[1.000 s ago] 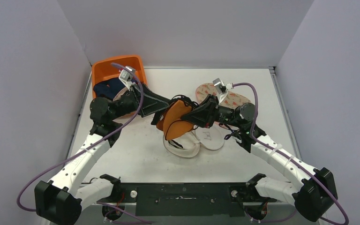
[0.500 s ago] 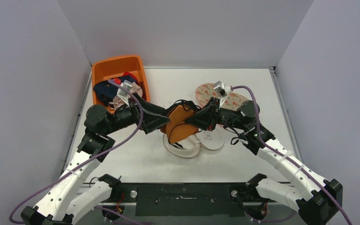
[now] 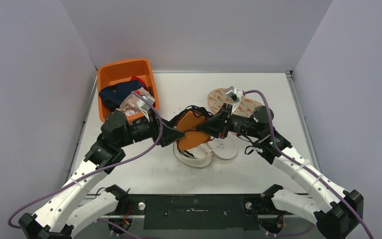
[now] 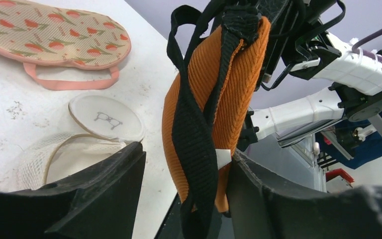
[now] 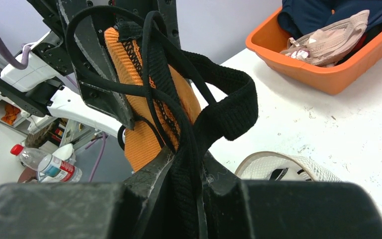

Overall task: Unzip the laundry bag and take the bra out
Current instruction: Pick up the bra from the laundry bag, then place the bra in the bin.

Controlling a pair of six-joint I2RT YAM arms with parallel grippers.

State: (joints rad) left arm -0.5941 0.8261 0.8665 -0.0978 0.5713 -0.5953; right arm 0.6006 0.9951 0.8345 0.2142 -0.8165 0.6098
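the only mark that could be read was a small line sketch of spectacles on the round white panel (image 4: 107, 119) of the laundry bag (image 3: 199, 158). a white tag (image 4: 222, 157) on the bra (image 3: 191, 130) was too small to read, and so were the labels on the bottles (image 5: 54, 167) beyond the table (image 3: 144, 169).

the right arm reached in from the near right corner toward the middle of the table. the right gripper (image 3: 202, 128) was pressed together on the bra's black straps and held the orange cup aloft above the bag. the left arm was folded at the elbow and stretched low from the left edge. the left gripper (image 3: 179, 135) had its jaws spread on either side of the hanging bra. whether its right finger touched the fabric at the tag could not be told from the wrist view.

the laundry bag lay open, white mesh showing, at the middle of the table and toward its near edge. a peach-patterned pad (image 3: 246, 105) with a pink strap lay toward the far right. the orange bin (image 3: 105, 74) of clothes stood in the far left corner.

a second earlier the left gripper had been higher at the bra's left side, its arm hiding part of the clothes in the bin. it had since come down, and more of the bin's contents showed. the right gripper's pinch on the straps was unchanged.
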